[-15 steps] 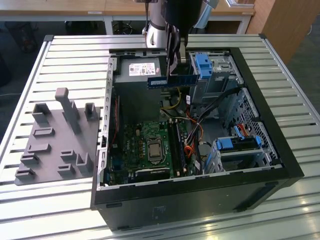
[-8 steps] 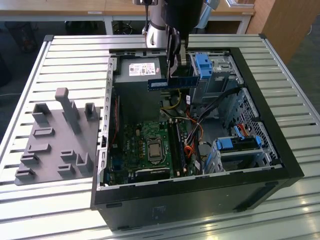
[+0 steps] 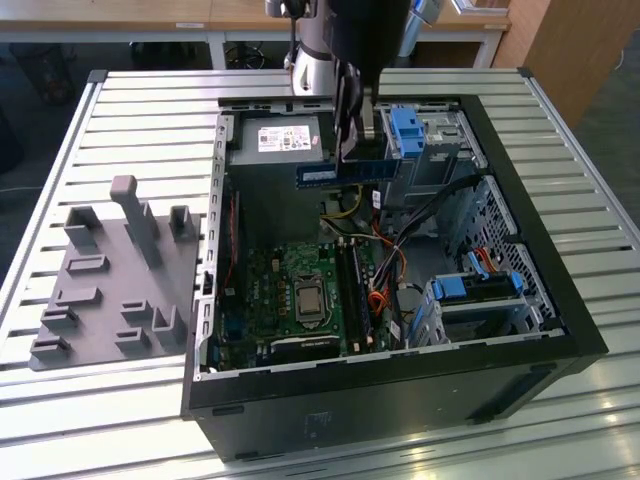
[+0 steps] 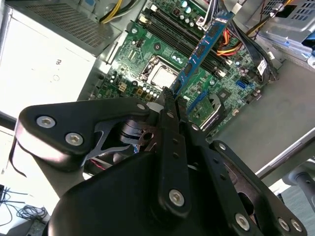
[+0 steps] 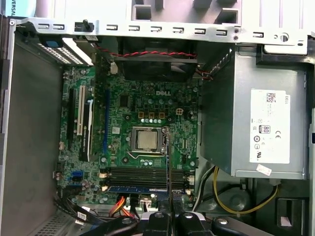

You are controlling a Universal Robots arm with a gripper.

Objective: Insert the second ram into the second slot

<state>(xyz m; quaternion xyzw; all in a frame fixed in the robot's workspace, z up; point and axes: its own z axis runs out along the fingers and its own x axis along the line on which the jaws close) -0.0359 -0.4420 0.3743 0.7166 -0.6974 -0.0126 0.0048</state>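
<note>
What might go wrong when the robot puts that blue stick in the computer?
The second ram, pinched in the hand, lies crosswise to the slots; lowered like that, it would likely jam. Orange cables beside the slots might snag it. It could also hit the stick already seated.

White printed label (image 5: 269,126) on power supply (image 5: 224,113); white lettering on motherboard (image 5: 118,123).
</note>
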